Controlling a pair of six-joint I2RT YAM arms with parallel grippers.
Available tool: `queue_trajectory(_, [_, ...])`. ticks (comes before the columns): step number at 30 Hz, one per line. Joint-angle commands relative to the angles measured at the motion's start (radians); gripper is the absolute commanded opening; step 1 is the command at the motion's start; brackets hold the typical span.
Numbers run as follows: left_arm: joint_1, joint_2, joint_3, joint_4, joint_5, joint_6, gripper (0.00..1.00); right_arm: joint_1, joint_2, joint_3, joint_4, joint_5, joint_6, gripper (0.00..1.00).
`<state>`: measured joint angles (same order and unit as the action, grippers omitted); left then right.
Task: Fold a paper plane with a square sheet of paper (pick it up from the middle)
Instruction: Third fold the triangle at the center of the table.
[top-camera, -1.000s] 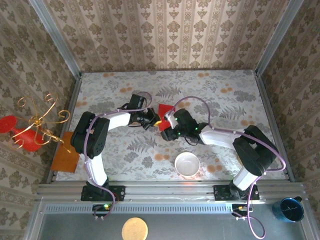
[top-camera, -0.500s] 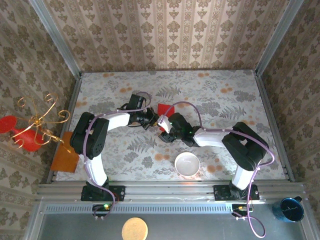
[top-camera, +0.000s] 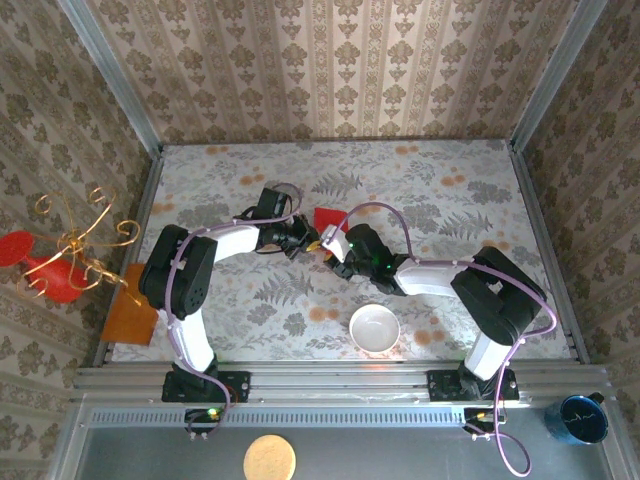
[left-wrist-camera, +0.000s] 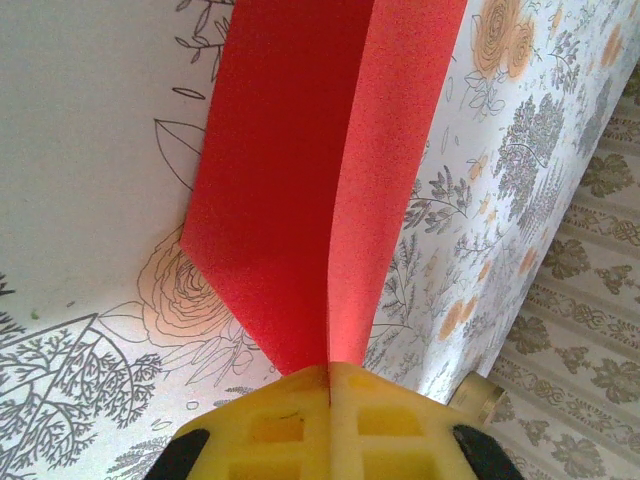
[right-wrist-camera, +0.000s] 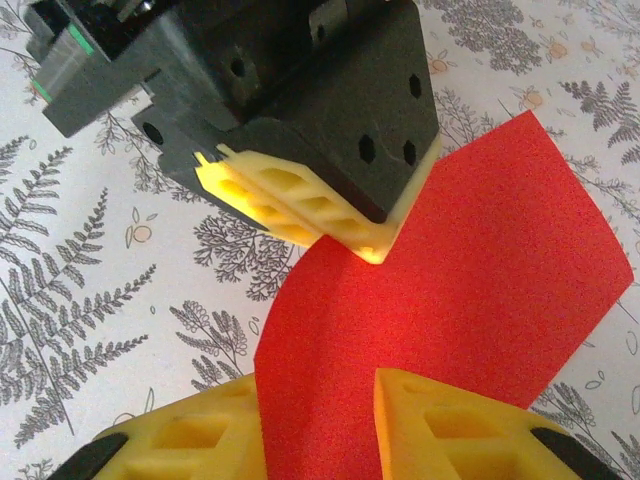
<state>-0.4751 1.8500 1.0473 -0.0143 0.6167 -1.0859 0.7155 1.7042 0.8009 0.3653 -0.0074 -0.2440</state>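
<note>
Paper, the red square sheet (left-wrist-camera: 290, 200), bows up mid table (top-camera: 480, 190): left gripper (left-wrist-camera: 329, 375) clamped on one edge, right gripper (right-wrist-camera: 320, 395) with jaws apart, straddling another.

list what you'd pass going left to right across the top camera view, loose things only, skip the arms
red ornament → orange-brown board → tan round disc → red sheet of paper → white bowl → dark blue cup
</note>
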Motion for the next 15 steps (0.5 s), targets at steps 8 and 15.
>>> queue_trajectory(8, [0.009, -0.046, -0.010, -0.019, -0.005, 0.009, 0.03, -0.002, 0.008, 0.030, -0.019, -0.095, -0.043, 0.13])
queue_trajectory(15, [0.065, -0.092, 0.007, -0.167, -0.094, 0.137, 0.28, -0.017, -0.029, 0.006, -0.078, -0.201, -0.005, 0.01])
